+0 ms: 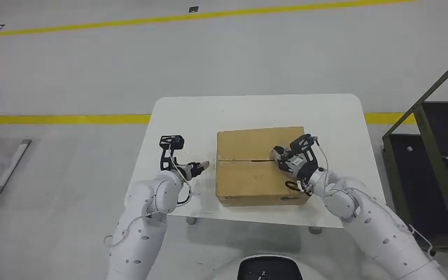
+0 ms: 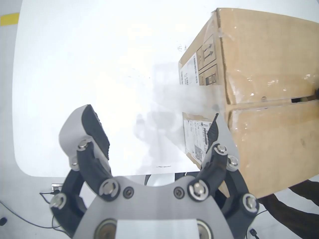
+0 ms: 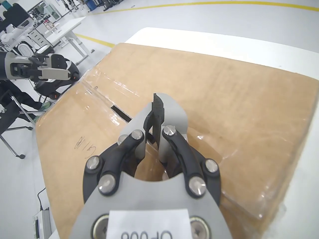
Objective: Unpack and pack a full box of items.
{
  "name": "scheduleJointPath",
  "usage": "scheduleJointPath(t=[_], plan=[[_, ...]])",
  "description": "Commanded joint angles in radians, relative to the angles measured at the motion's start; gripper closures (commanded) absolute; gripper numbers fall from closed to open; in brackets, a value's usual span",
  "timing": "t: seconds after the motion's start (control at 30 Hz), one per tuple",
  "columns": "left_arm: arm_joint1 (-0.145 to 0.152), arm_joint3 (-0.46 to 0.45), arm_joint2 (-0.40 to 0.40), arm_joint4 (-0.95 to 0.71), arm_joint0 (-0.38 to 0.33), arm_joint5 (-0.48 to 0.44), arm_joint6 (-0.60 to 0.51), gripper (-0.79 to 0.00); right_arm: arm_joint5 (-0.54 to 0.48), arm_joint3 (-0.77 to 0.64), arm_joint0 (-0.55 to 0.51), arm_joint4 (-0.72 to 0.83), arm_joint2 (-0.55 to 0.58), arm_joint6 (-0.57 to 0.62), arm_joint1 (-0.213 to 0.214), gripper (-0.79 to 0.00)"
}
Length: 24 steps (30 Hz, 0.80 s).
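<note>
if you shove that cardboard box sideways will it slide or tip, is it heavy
Probably slides rather than tips: the cardboard box sits low and wide, flat on the smooth white table. Possibly heavy, since its flaps are down, though the contents are hidden. The clear tape along the top seam looks glossy, so a grip may slip there.

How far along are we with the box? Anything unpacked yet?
Done: little. The box sits on the table with its flaps closed and taped, one dark gap showing in the seam. In hand: the right gripper, jaws shut, is over the box by that gap; the left gripper, jaws open, hangs beside the box. Left: opening the flaps, unpacking, repacking.
</note>
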Motion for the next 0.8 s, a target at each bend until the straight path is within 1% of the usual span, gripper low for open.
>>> scheduleJointPath(t=[0.0, 0.23, 0.33, 0.4, 0.43, 0.5, 0.57, 0.67, 0.77], plan=[[0.000, 0.000, 0.000, -0.001, -0.001, -0.001, -0.001, -0.785, -0.002, -0.003, 0.001, 0.007, 0.003, 0.006, -0.001, 0.000], [0.000, 0.000, 0.000, -0.001, -0.001, -0.001, -0.001, -0.785, -0.006, -0.021, -0.006, 0.085, 0.033, 0.044, -0.001, 0.000], [0.004, 0.015, 0.025, 0.094, 0.025, -0.064, 0.076, -0.785, -0.010, -0.026, -0.009, 0.096, 0.040, 0.057, 0.000, 0.000], [0.007, 0.031, 0.042, 0.167, 0.037, -0.097, 0.104, -0.785, -0.009, -0.025, -0.011, 0.114, 0.046, 0.064, 0.000, 0.000], [0.007, 0.035, 0.046, 0.168, 0.043, -0.121, 0.127, -0.785, -0.011, -0.025, -0.012, 0.115, 0.048, 0.068, 0.000, 0.000], [0.012, 0.056, 0.058, 0.260, 0.053, -0.154, 0.145, -0.785, -0.012, -0.021, -0.015, 0.115, 0.050, 0.073, 0.000, 0.000], [0.016, 0.072, 0.080, 0.337, 0.061, -0.209, 0.176, -0.785, -0.012, -0.018, -0.017, 0.112, 0.050, 0.077, 0.000, 0.000], [0.015, 0.102, 0.097, 0.350, 0.068, -0.269, 0.229, -0.785, -0.013, -0.015, -0.019, 0.115, 0.049, 0.080, -0.001, 0.000], [0.012, 0.138, 0.115, 0.363, 0.067, -0.292, 0.296, -0.785, -0.013, -0.016, -0.020, 0.117, 0.049, 0.081, -0.002, 0.000]])
